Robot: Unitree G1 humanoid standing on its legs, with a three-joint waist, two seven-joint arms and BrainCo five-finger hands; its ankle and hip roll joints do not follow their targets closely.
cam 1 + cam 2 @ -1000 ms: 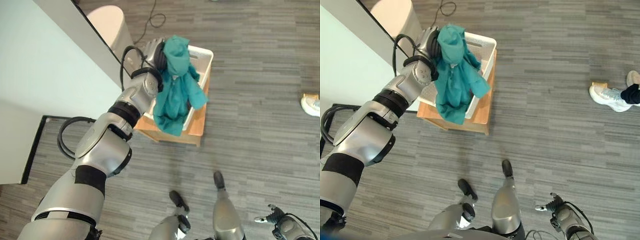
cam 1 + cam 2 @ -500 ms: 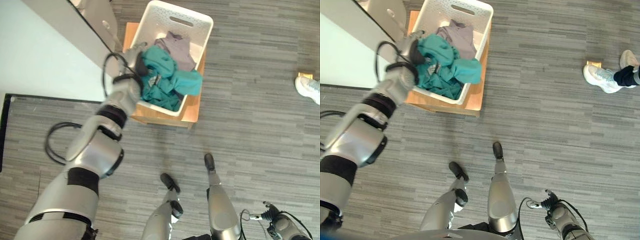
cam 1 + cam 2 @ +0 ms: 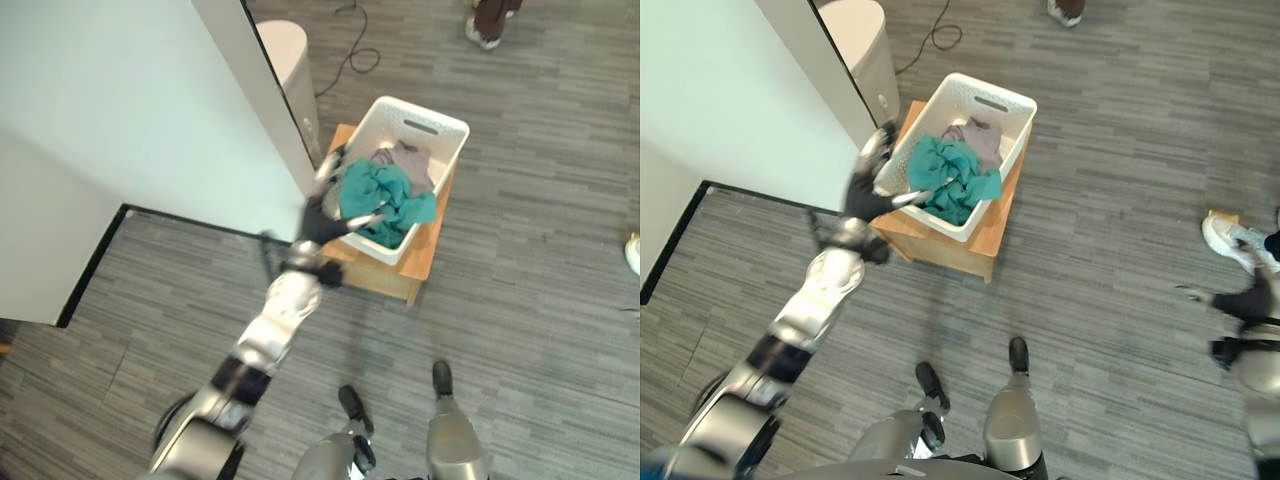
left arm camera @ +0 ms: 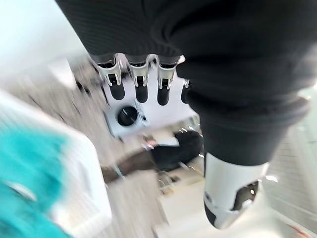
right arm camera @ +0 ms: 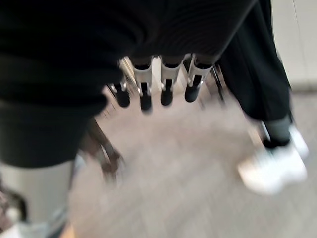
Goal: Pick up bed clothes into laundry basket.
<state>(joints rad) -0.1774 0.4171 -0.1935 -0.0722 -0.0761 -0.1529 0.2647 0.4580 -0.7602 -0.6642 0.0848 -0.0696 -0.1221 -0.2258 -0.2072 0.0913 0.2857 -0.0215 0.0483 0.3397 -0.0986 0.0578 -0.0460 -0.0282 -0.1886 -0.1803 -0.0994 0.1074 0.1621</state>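
Teal shirt in basket, left hand beside it

Teal shirt point(image 3: 948, 190) lies bunched in the white laundry basket point(image 3: 1012, 103) on a wooden stand point(image 3: 992, 236), over a grey garment point(image 3: 982, 138). Left hand point(image 3: 872, 190) at the basket's near rim, fingers spread, empty. Right hand point(image 3: 1240, 301) well apart, fingers relaxed, empty.

white laundry basket point(image 3: 1012, 140) on wooden stand point(image 3: 980, 246)

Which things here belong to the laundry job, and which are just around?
Job: teal garment; grey garment; white laundry basket; left hand, open beside it.
Around: wooden stand; round bin; a person's white shoe.
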